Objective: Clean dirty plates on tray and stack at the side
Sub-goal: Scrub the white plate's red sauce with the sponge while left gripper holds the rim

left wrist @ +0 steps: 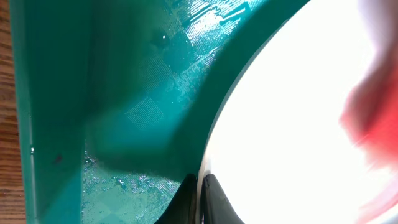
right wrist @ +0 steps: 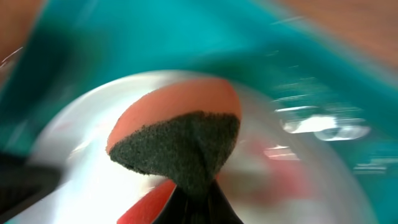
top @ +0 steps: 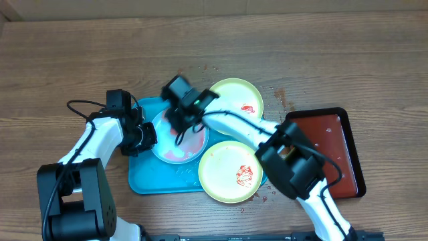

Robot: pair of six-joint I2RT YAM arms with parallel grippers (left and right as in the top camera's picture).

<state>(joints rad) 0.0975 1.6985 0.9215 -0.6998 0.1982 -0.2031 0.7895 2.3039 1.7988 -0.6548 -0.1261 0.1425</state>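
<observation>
The light-blue plate (top: 180, 142) lies on the turquoise tray (top: 148, 179), smeared red inside. My left gripper (top: 148, 137) is shut on its left rim; in the left wrist view the fingers (left wrist: 200, 202) pinch the pale rim (left wrist: 298, 112). My right gripper (top: 179, 120) is shut on a sponge (right wrist: 177, 146), orange with a dark scrub face, pressed on the plate (right wrist: 81, 168). Two lime-green plates with red sauce lie at the right: one far (top: 235, 99), one near (top: 227, 173), overlapping the tray's edge.
A dark red-brown tray (top: 334, 154) with a black rim sits at the right, partly under my right arm. Red sauce specks dot the wooden table near the far green plate. The tray floor (left wrist: 124, 124) is wet.
</observation>
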